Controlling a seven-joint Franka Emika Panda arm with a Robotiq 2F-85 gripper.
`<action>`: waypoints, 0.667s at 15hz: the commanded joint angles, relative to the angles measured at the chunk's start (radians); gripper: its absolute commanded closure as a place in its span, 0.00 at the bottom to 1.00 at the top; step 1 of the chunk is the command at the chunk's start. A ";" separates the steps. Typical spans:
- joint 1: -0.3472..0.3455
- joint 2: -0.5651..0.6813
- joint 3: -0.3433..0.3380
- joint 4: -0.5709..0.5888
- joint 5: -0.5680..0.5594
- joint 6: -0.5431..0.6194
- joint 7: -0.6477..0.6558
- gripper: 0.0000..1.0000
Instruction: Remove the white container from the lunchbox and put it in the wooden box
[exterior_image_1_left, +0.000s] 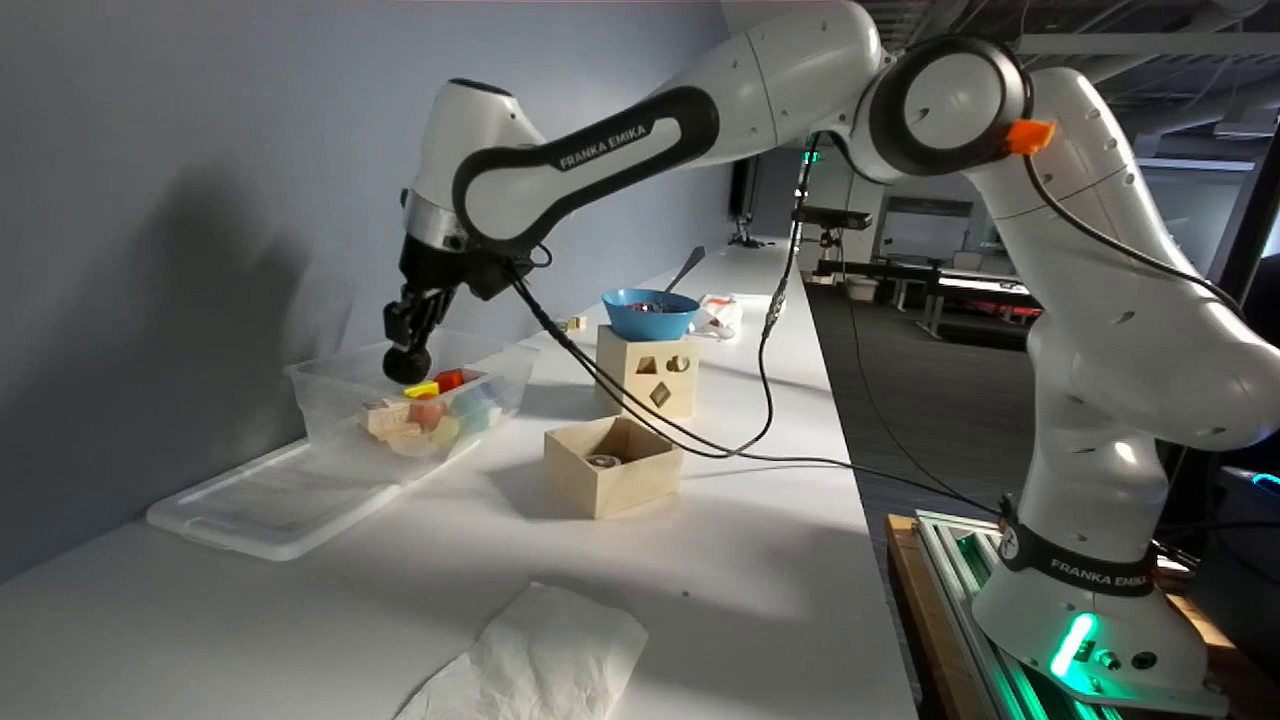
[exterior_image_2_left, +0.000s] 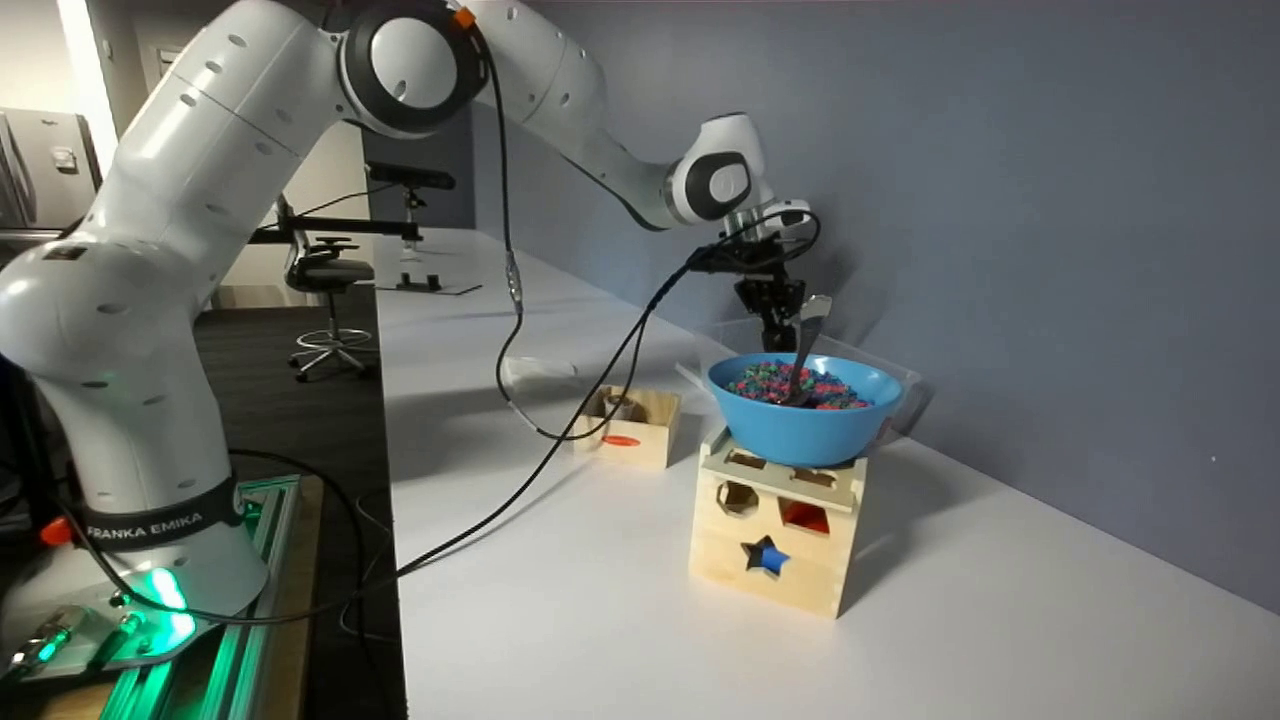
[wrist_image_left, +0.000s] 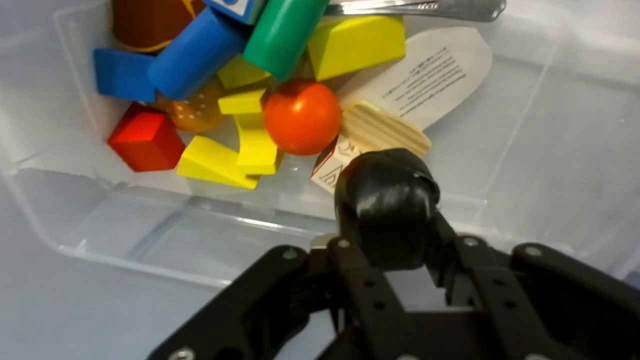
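In an exterior view the blue bowl (exterior_image_2_left: 800, 430) hides most of the lunchbox (exterior_image_1_left: 330, 408), and the utensil (exterior_image_2_left: 810, 325) standing in the bowl partly covers the gripper (wrist_image_left: 391, 235). A looping cable (exterior_image_2_left: 514, 283) crosses the wooden box (exterior_image_2_left: 640, 442); the round thing (exterior_image_1_left: 603, 461) inside that box is too small to name. Through the lunchbox's cloudy wall the colored pieces (exterior_image_1_left: 427, 412) blur together, and the wrist view's top edge cuts off a brown object (wrist_image_left: 152, 22). The gripper is clamped on a dark round object (wrist_image_left: 387, 200), its fingers parted by that object's width. It hangs over the lunchbox, the dark round object overlapping a lettered block (wrist_image_left: 334, 166) in the wrist view; whether they touch I cannot tell. Which thing is the white container I cannot make out; the wooden box stands near the lunchbox, apart from the gripper
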 joint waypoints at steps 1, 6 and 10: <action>-0.006 -0.182 -0.024 -0.166 -0.003 0.023 -0.006 0.91; -0.020 -0.403 -0.047 -0.366 -0.006 0.092 0.018 0.91; -0.042 -0.561 -0.016 -0.546 0.070 0.137 -0.046 0.91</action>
